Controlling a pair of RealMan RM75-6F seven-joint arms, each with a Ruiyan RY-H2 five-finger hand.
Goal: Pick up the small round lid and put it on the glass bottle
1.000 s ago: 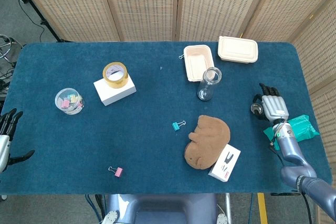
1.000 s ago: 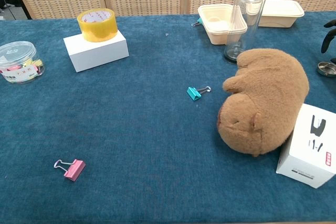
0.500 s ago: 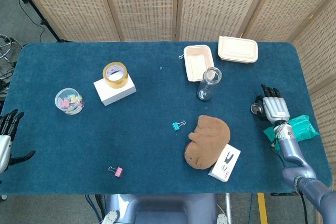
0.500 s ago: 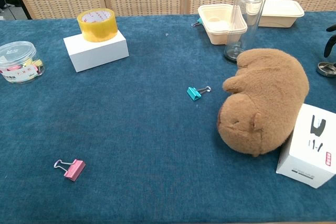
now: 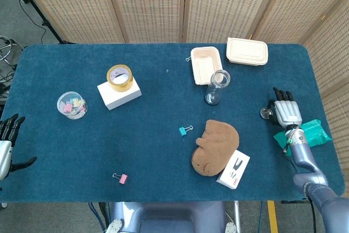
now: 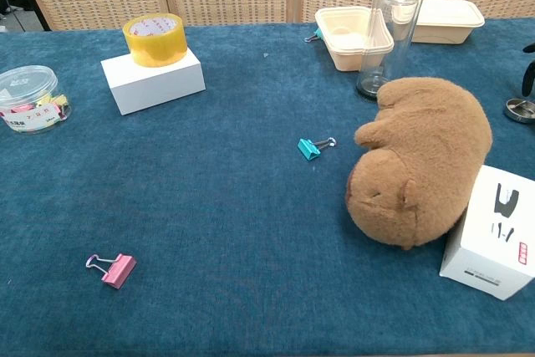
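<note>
The small round metal lid (image 5: 265,113) (image 6: 521,109) lies flat on the blue cloth near the right edge. My right hand (image 5: 286,112) hovers just to its right, fingers spread and holding nothing; only its fingertips (image 6: 528,79) show in the chest view. The empty glass bottle (image 5: 217,87) (image 6: 390,33) stands upright and uncovered beside the open beige container. My left hand (image 5: 7,141) hangs open off the table's left edge.
A brown plush toy (image 5: 215,147) and a white box (image 5: 234,169) lie in front of the bottle. An open beige container (image 5: 206,65) and a closed one (image 5: 247,51) sit behind it. A teal packet (image 5: 308,133) lies under my right wrist. Tape roll (image 5: 119,77), clip jar (image 5: 72,105) and binder clips sit left.
My right hand has drifted slightly right and toward me, away from the lid. The lid, bottle and left hand have not moved.
</note>
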